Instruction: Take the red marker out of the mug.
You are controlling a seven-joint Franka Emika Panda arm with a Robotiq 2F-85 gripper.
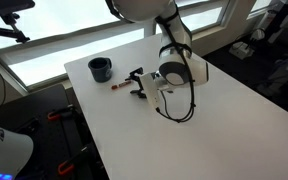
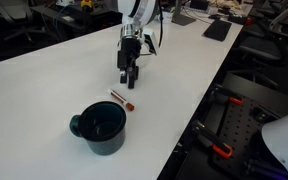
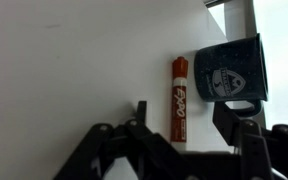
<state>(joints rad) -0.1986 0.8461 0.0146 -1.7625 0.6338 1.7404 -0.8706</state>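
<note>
The jaws are held apart and empty on the black gripper (image 3: 182, 120). Just ahead, the thin red marker with a darker end (image 3: 178, 98) is seen lying flat on the white table (image 1: 224, 120), outside the squat dark blue-black mug (image 3: 231, 70), which is stood upright close beside it.

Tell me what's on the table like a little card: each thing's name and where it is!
marker: thin red marker pen, lying flat on the table, outside the mug
mug: squat dark blue mug, upright, just beside the marker, not touching it
gripper: black robot gripper, open, holding nothing, close by the marker's far end
table: white table
</note>
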